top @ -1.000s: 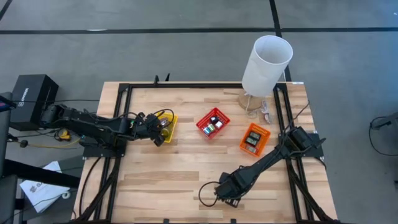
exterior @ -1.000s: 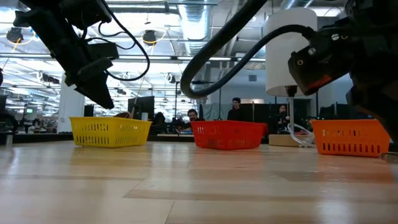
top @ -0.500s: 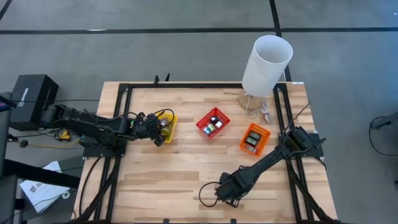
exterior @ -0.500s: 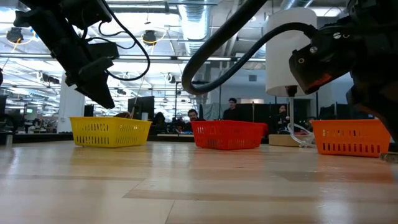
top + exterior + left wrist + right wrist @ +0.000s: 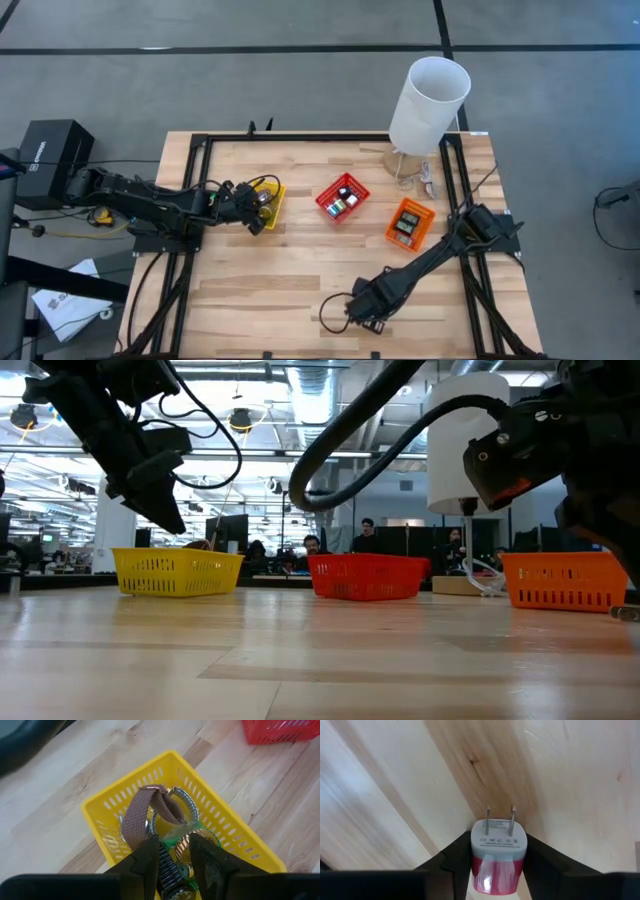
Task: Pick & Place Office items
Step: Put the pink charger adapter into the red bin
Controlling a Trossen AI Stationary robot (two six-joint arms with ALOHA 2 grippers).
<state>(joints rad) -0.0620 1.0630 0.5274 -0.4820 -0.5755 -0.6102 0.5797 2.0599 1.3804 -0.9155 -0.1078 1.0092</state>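
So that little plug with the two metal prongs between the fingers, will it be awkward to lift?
Probably not. The plug looks like a small hard block, so it should stay stiff and feel light. Its pink lower part looks glossy, so it might slip if held loosely. The right arm's fingers sit flat against both its sides, which should keep it from twisting.

I see a wooden tabletop (image 5: 290,270) carrying yellow basket (image 5: 268,203) at nine o'clock, red basket (image 5: 342,198) centre, orange basket (image 5: 409,224) at three, white cylinder (image 5: 428,104) at one.

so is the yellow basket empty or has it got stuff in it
Not empty: the yellow basket holds a brown woven watch strap and metal watch bands.
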